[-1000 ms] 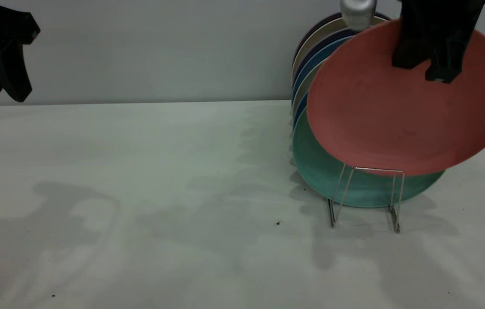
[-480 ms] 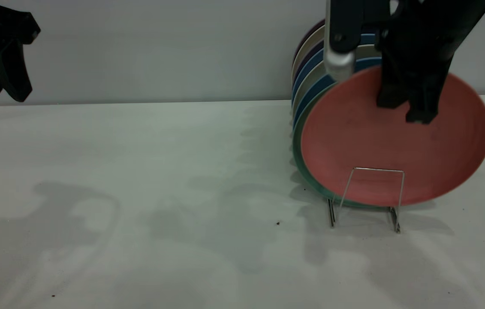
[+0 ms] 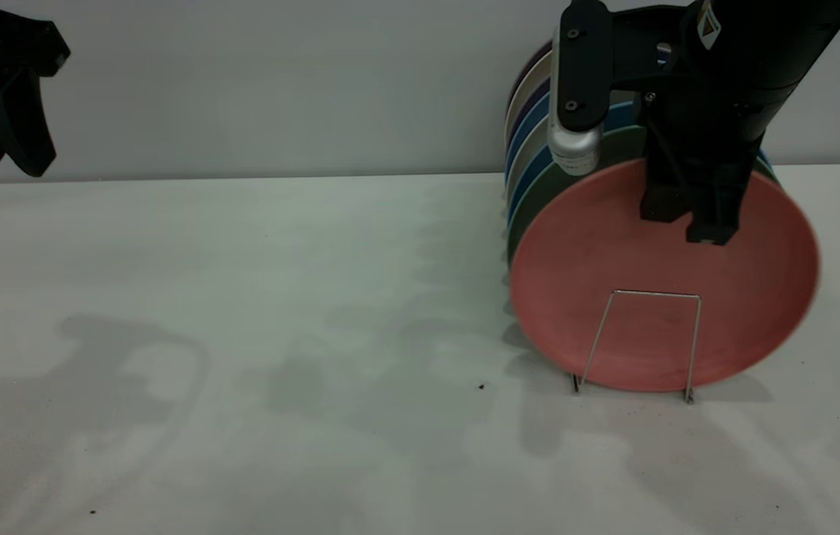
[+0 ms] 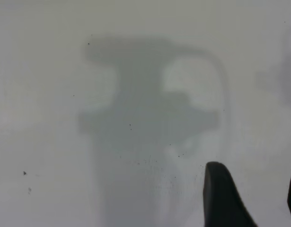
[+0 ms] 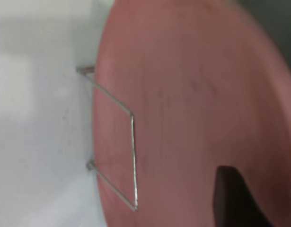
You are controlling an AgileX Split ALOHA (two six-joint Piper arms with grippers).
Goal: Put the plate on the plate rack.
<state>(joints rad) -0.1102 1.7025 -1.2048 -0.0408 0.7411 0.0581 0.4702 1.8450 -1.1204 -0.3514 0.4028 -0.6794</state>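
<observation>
The plate (image 5: 192, 109) is seen behind a wire rack (image 5: 132, 142) loop; a dark finger (image 5: 233, 196) lies at 5 o'clock.

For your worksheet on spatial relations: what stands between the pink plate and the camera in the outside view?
One wire loop of the plate rack stands in front of the pink plate, with bare table nearer still. The right pincer is letting go of the plate's top edge.

- The table (image 3: 241, 312) is white and matte, with soft shadows and a few dark specks (image 3: 480, 386).
- The rack (image 3: 642, 342) stands on it at the right, holding upright plates (image 3: 538, 141), the pink plate (image 3: 613, 267) frontmost.
</observation>
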